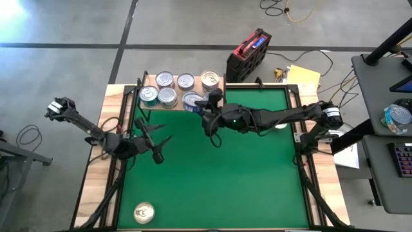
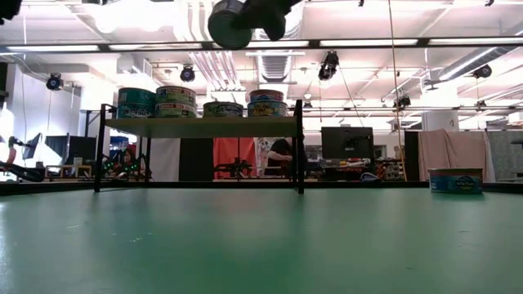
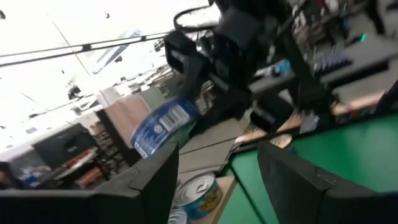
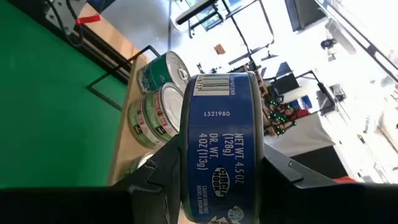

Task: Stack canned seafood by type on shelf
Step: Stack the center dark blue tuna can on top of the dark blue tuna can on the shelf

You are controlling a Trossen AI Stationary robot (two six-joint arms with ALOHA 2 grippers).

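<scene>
The shelf [image 1: 219, 82] stands at the mat's far left corner, on thin black legs [image 2: 299, 147]. Several tins of canned seafood [image 1: 167, 87] sit on it, some stacked two high [image 2: 176, 102]. My right gripper [image 1: 205, 106] reaches in from the right at the shelf's near right corner, shut on a blue tin [image 4: 221, 149] well above the mat. My left gripper [image 1: 158, 138] hovers open over the mat, near the shelf's front, touching nothing. Its wrist view shows the blue tin [image 3: 163, 127] held beyond its fingers. My right gripper pinches the blue tin between its two fingers, one on each flat end [image 4: 184, 168], so the labelled side wall faces the wrist camera. The fingers come roughly level from the table's right. The tin is held roughly level and lifted clear, above the shelf's height.
One gold-topped tin [image 1: 143, 212] lies on the green mat [image 1: 225, 174] near its near left corner. A blue tin [image 2: 455, 180] rests on the mat's right side. A red and black case [image 1: 248, 55] sits beyond the far edge. The mat's middle is free.
</scene>
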